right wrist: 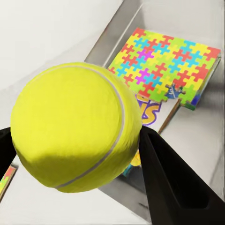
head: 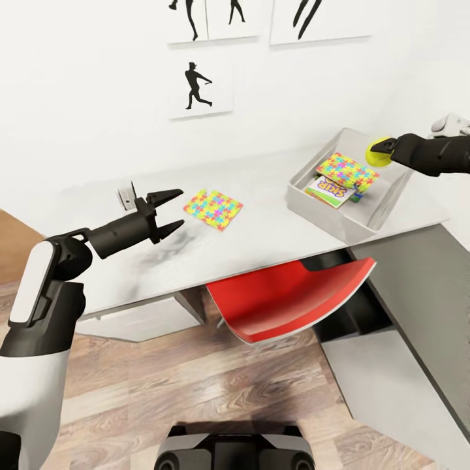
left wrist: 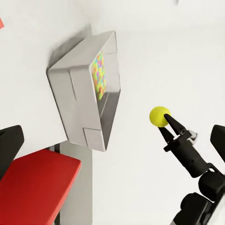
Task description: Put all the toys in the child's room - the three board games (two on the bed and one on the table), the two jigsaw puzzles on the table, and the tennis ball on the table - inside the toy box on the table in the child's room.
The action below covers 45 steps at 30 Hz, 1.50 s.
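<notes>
1. White-walled room with baseball-player posters [head: 199, 88], the upper ones cut off; a pale marbled table [head: 261, 222] stands over a red chair [head: 287, 300].
2. The toy box [head: 352, 219] sits at the table's right end, holding a jigsaw puzzle [head: 347, 171] atop the partly hidden Skip-Bo game [head: 326, 189].
3. The right gripper [head: 385, 150] is clamped on the tennis ball [head: 376, 152] above the box's far rim.
4. The left gripper [head: 171, 212], fingers apart, hovers beside a second puzzle [head: 213, 209] lying on the table.
</notes>
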### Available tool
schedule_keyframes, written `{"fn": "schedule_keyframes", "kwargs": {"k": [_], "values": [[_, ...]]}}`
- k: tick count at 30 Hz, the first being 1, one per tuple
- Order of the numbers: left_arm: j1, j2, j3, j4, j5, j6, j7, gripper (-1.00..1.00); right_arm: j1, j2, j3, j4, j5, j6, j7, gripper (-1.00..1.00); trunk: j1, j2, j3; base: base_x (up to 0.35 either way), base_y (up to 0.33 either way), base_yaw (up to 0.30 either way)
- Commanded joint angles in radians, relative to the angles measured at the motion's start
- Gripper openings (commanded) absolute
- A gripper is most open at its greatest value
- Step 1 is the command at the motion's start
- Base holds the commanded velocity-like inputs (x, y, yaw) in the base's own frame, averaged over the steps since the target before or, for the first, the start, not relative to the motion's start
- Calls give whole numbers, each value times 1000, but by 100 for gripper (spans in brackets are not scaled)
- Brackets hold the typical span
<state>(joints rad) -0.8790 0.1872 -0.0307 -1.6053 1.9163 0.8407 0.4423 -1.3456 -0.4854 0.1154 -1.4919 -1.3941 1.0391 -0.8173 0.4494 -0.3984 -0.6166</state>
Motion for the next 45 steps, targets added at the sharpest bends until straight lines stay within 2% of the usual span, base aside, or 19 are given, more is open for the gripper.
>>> {"fn": "schedule_keyframes", "kwargs": {"k": [1,6,11,14,18,31,45], "values": [[0,3,2,-1,11,-1,12,100,-1,0,3,5,-12,-1,-12,-100,1,-2,0,0,0,-136],[4,37,10,0,22,1,14,100,1,2,10,17,-13,0,-11,-100,1,-2,8,0,0,-113],[28,79,18,1,63,-1,1,100,9,13,29,20,-14,0,-13,-100,1,-2,11,0,0,-43],[40,95,39,0,81,-2,-12,100,14,18,41,20,-14,-1,-14,-100,1,-2,12,0,0,-16],[46,102,49,-1,89,-2,-23,100,16,21,46,21,-15,8,-14,-100,1,-2,12,1,0,-6],[49,104,50,-1,93,2,-29,100,17,27,48,24,-13,8,-16,-100,1,-2,12,147,-71,-1],[49,103,48,-1,93,2,-29,100,16,13,45,25,-13,8,-17,-100,1,-2,12,38,-20,0]]}}
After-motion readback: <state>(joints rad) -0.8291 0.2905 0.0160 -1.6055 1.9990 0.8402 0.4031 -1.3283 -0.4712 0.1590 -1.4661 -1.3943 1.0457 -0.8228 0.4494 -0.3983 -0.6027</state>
